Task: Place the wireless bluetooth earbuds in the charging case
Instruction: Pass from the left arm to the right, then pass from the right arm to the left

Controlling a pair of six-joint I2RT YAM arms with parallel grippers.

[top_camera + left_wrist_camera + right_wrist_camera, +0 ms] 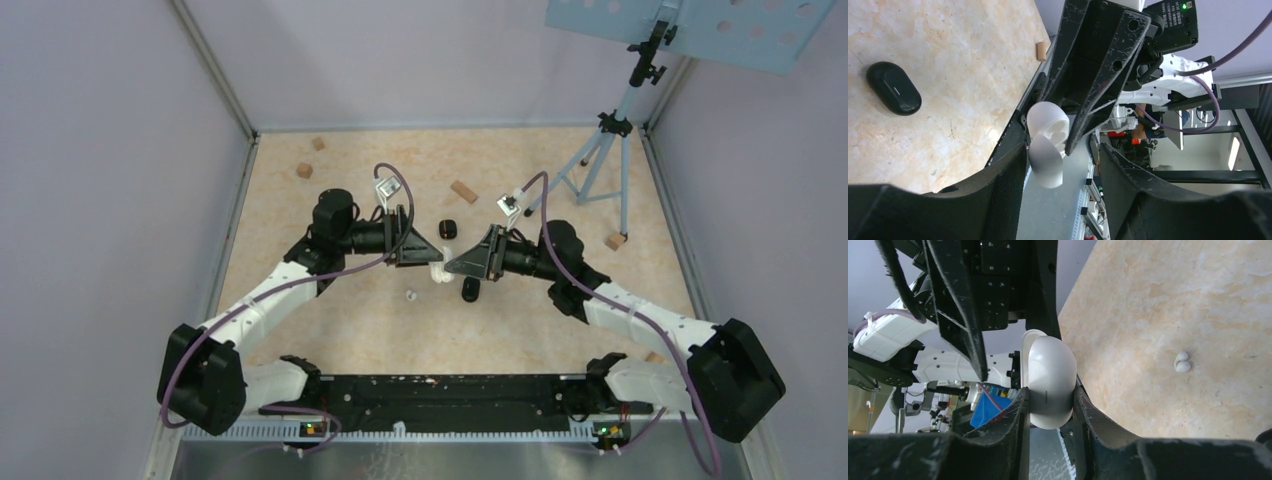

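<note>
A white charging case [1049, 375] is held in the air between the two arms, above the middle of the table. My right gripper [1050, 400] is shut on its body, one finger against each side. In the left wrist view the charging case [1048, 142] shows with its lid swung open, and my left gripper [1063, 165] stands open around it. The lid is close to one finger and well apart from the other. From above, the left gripper [432, 258] and the right gripper [451, 268] meet tip to tip at the case [438, 273]. A white earbud [1182, 362] lies on the table, also seen from above [410, 295].
Two black oval cases [449, 228] [470, 289] lie on the table by the grippers; one black case [894, 88] shows in the left wrist view. Wooden blocks [304, 170] [463, 191] [615, 241] are scattered at the back. A tripod [600, 150] stands back right.
</note>
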